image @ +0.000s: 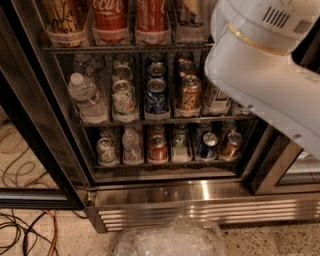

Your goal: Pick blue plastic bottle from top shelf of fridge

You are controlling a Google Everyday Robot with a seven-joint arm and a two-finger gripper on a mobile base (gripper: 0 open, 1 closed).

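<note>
The fridge (165,194) stands open in front of me, with wire racks of cans and bottles. On the top shelf (125,49), at the far left, stands a bottle (62,17): amber-tinted with a white label and dark print, in a clear holder. Two red Coca-Cola bottles (110,15) stand to its right. My white arm (260,75) fills the upper right and runs out of the frame's top. The gripper is out of view beyond the arm's end.
The middle shelf holds a water bottle (87,100) and several cans (156,95); the lower shelf holds more cans. The black door frame (35,125) runs down the left. Crumpled clear plastic (170,240) lies on the floor in front, and cables (25,225) lie at the left.
</note>
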